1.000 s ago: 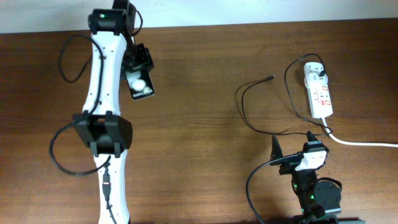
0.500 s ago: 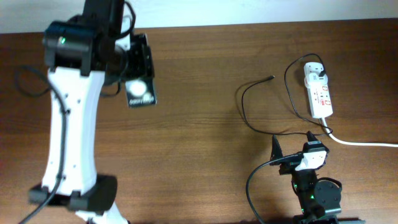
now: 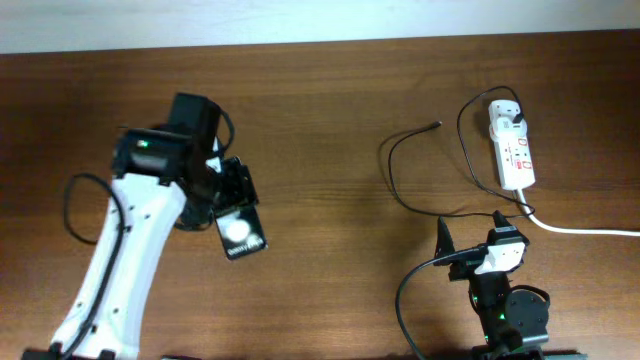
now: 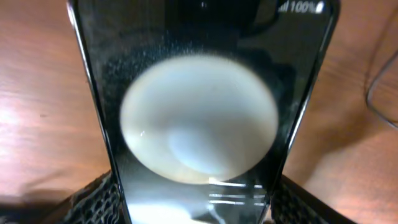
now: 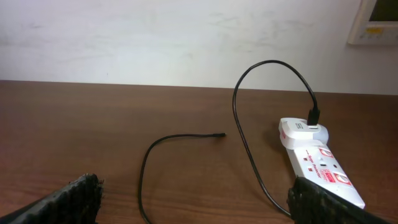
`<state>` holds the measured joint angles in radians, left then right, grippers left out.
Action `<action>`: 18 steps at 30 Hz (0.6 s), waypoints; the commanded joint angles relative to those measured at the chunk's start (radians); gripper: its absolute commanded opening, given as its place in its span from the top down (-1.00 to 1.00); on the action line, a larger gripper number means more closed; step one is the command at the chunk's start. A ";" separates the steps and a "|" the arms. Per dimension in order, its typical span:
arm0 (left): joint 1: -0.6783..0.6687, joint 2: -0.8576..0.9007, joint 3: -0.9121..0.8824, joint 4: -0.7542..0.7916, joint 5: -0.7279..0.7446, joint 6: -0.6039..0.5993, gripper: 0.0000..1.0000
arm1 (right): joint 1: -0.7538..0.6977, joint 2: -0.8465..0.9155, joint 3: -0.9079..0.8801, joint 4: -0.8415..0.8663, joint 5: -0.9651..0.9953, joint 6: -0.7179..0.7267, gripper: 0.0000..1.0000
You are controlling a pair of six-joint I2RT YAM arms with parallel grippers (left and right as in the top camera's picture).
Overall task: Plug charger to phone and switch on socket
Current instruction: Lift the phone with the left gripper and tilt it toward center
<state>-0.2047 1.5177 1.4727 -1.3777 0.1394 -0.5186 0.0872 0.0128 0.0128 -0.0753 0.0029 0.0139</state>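
Note:
The black phone (image 3: pixel 241 235) is held in my left gripper (image 3: pixel 232 200), whose jaws are shut on its sides. In the left wrist view the phone (image 4: pixel 199 93) fills the frame with a white round glare spot, between the pads (image 4: pixel 93 200). The charger is a thin black cable (image 3: pixel 392 172) lying in loops on the table, its free tip (image 3: pixel 437 125) pointing right and its black plug (image 3: pixel 519 120) seated in the white socket (image 3: pixel 512 152). My right gripper (image 3: pixel 470 236) stands open near the front edge, just short of the cable (image 5: pixel 144 168) and the socket (image 5: pixel 317 163).
A thick white cord (image 3: pixel 585 231) runs from the socket off the right edge. The brown wooden table (image 3: pixel 330 260) ends at a white wall at the back. The left arm (image 3: pixel 125 255) stretches along the left side.
The left arm has swung the phone from the back left of the table toward the front and a little to the right. The right arm, cable and socket have not moved.

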 commanded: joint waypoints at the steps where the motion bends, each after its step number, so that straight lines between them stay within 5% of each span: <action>1: 0.003 -0.012 -0.149 0.156 0.089 -0.126 -0.08 | -0.003 -0.007 -0.007 -0.004 0.002 -0.006 -0.97; 10: 0.003 -0.012 -0.212 0.257 0.115 -0.252 -0.11 | -0.003 -0.007 -0.007 -0.004 0.002 -0.006 -0.97; 18: 0.014 -0.012 -0.211 0.279 0.364 -0.253 -0.10 | -0.003 -0.007 -0.007 -0.002 -0.040 0.066 -0.97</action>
<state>-0.2035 1.5166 1.2640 -1.1049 0.3935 -0.7609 0.0872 0.0120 0.0128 -0.0753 0.0010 0.0193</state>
